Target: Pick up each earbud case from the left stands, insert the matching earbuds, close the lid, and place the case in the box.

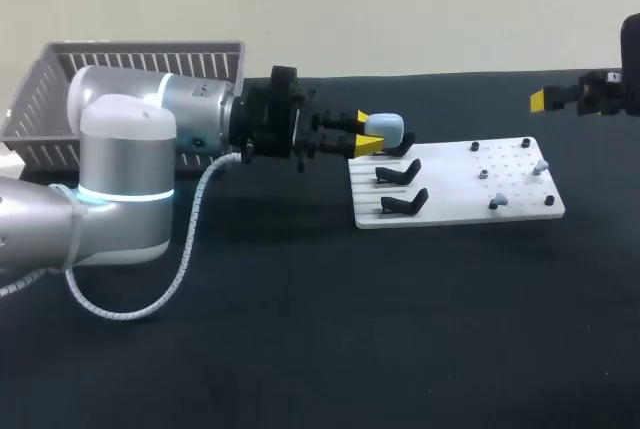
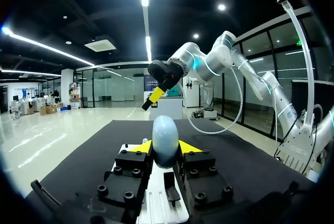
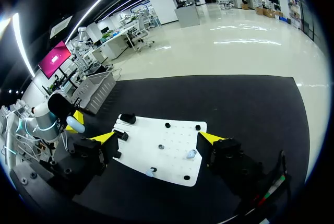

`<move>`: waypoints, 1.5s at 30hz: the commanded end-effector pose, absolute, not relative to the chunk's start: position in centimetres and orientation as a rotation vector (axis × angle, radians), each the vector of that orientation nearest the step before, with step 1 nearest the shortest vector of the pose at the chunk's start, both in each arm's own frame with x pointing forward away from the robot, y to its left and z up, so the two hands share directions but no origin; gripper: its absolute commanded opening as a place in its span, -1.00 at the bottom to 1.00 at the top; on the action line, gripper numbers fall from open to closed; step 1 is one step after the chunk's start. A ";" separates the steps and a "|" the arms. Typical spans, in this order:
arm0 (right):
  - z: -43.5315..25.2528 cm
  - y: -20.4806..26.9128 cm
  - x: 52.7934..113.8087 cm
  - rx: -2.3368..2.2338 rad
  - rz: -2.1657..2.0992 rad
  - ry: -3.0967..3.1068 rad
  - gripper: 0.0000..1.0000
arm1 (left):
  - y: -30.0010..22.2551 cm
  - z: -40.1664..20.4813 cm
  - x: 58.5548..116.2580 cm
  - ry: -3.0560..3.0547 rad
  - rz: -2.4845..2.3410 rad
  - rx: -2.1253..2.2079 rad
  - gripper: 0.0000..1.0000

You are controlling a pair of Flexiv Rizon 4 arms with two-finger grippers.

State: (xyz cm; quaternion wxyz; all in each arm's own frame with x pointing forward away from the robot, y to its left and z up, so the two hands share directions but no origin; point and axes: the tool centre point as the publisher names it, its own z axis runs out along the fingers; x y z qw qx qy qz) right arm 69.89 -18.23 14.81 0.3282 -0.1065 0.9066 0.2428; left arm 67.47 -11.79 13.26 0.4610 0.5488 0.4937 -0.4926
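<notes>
Clamping pale-blue earbud case (image 1: 385,129) in left tool (image 1: 366,132), above black stands (image 1: 400,171), right tool (image 3: 157,138) apart, basket (image 1: 130,59) behind

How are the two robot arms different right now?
The left arm has its jaws shut on the case; the right arm has its jaws wide open and empty. The left arm is over the board's stands; the right arm hangs past the board's other end. Both have yellow tips.

A black table (image 1: 300,329) bears a white board (image 1: 450,211); small black pegs (image 1: 525,140) stand on it.
</notes>
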 end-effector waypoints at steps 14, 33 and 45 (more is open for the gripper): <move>16.3 -10.5 61.1 -0.596 0.644 2.370 1.00 | -11.8 13.2 67.3 1.215 -1.207 1.346 -1.00; 16.3 -1.1 60.9 -0.720 0.717 2.370 1.00 | -11.8 13.2 67.3 1.215 -1.207 1.346 -1.00; 15.2 0.4 64.2 -0.702 0.725 2.412 1.00 | -11.8 13.2 67.3 1.215 -1.207 1.346 -1.00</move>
